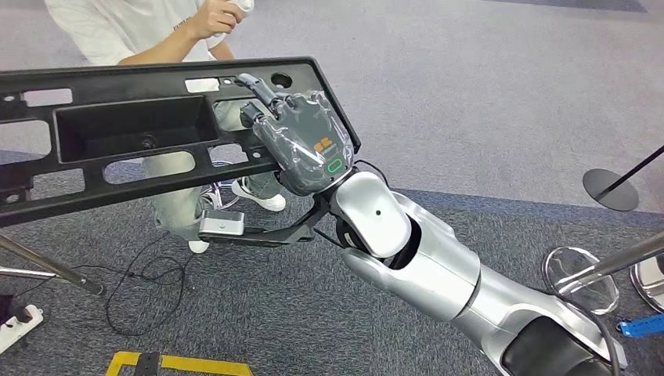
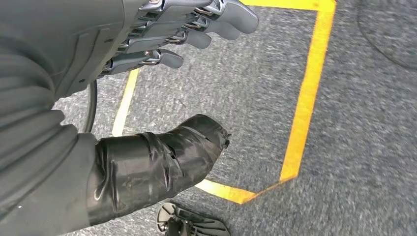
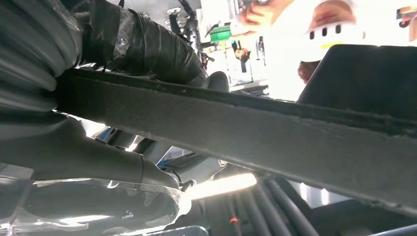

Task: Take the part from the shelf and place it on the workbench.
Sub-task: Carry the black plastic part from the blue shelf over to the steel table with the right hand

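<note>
Part [image 1: 141, 133] clamped at its near end by right hand [image 1: 301, 141], long black frame cantilevered far out beyond the fingers, above carpet. Looks stiff, light but unwieldy, likely to sag and twist; better gripped nearer mid-length. Left hand [image 2: 147, 34] hanging with fingers loosely spread, holding nothing.

the long black part [image 1: 133, 133] spans the left and middle of the head view, held up over the grey carpet [image 1: 485, 102] by the right hand [image 1: 301, 137] at its right end. a person [image 1: 168, 35] stands just behind the part, legs showing through its openings. to the right, open carpet reaches well out to a round black stand base [image 1: 611, 189] and a chrome base [image 1: 581, 278] with slanting poles. cables [image 1: 149, 282] and a white power strip [image 1: 17, 325] lie under the part. the left hand [image 2: 162, 29] hangs over carpet marked with yellow tape [image 2: 302, 108].
</note>
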